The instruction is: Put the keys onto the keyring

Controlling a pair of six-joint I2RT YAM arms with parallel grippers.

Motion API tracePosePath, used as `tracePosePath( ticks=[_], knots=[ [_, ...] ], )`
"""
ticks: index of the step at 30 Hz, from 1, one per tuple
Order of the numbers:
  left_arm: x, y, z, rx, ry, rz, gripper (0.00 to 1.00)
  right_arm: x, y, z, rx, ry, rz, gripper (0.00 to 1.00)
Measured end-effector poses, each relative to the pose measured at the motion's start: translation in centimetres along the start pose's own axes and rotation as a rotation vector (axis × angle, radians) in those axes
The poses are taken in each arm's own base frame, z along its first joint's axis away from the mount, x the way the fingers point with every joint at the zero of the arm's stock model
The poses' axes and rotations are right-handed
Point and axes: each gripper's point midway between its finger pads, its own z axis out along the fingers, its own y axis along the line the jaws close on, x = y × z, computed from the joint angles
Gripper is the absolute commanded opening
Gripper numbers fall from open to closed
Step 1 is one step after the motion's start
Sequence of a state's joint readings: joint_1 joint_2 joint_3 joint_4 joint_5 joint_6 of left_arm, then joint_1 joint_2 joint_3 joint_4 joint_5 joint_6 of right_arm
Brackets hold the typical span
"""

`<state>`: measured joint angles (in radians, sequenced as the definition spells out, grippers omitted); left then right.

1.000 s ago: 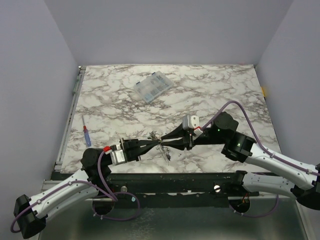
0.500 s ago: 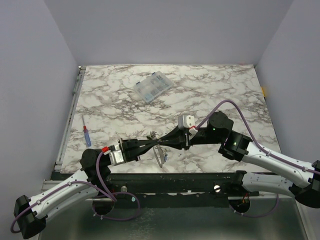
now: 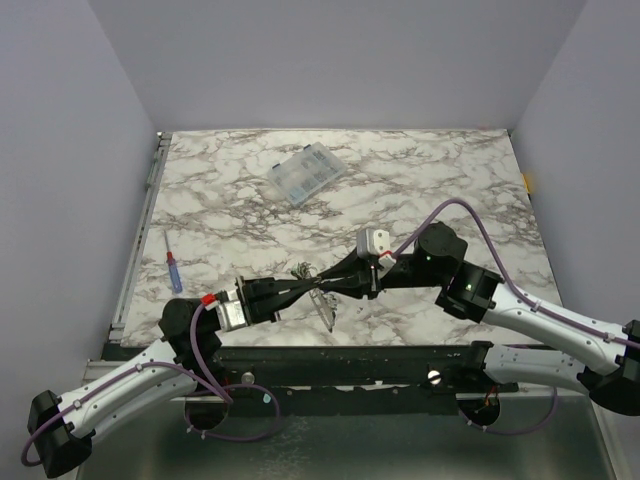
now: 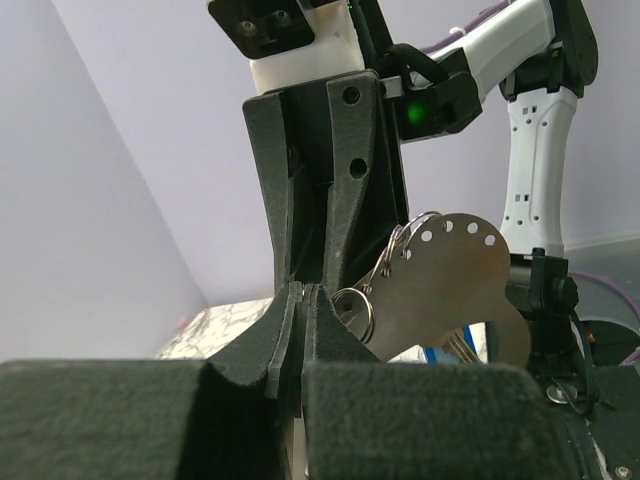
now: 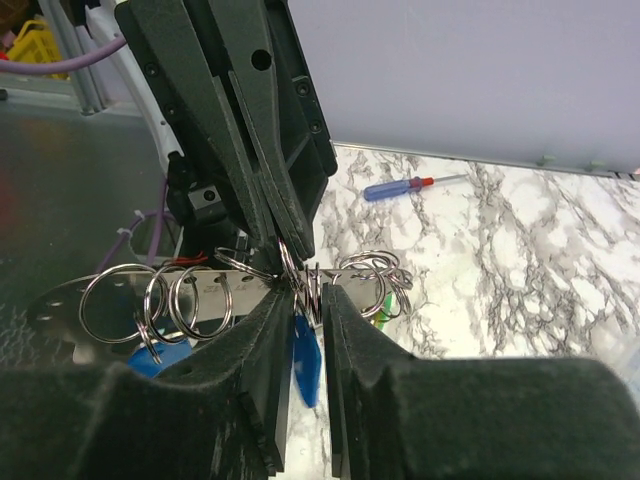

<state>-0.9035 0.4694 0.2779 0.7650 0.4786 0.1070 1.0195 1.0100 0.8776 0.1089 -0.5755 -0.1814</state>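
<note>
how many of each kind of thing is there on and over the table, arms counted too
robot arms: 2 (left pincer, right pincer)
clear compartment box: 1
screwdriver: 1
perforated metal plate: 1
split rings on the plate: too bunched to count, left out
total: 5

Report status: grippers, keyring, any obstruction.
Left gripper shut on keyring plate, held in the air. Right gripper part open around the split rings on it, blue key hanging below. Screwdriver and compartment box far off, nothing in the way.
</note>
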Motion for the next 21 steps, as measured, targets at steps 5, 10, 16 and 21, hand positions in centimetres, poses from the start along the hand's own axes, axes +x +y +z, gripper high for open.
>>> tracePosePath(
  ticks=[5,10,16,21],
  knots=[
    [-0.05,-0.01,-0.01,-0.001,-0.004,-0.001,0.00,0.10,0.10,0.19,-0.009,-0.001,0.010,0.33],
    [-0.13,-0.01,-0.03,-0.002,-0.010,-0.001,0.00,0.14,0.22,0.32,-0.018,-0.003,0.019,0.22],
    [-0.27,0.00,-0.02,-0.003,-0.017,-0.002,0.00,-0.07,0.17,0.47,-0.019,-0.013,0.019,0.11],
    [-0.47,0.08,0.01,-0.007,-0.024,-0.001,0.00,-0.33,0.11,0.50,-0.017,-0.023,0.015,0.01]
  ],
)
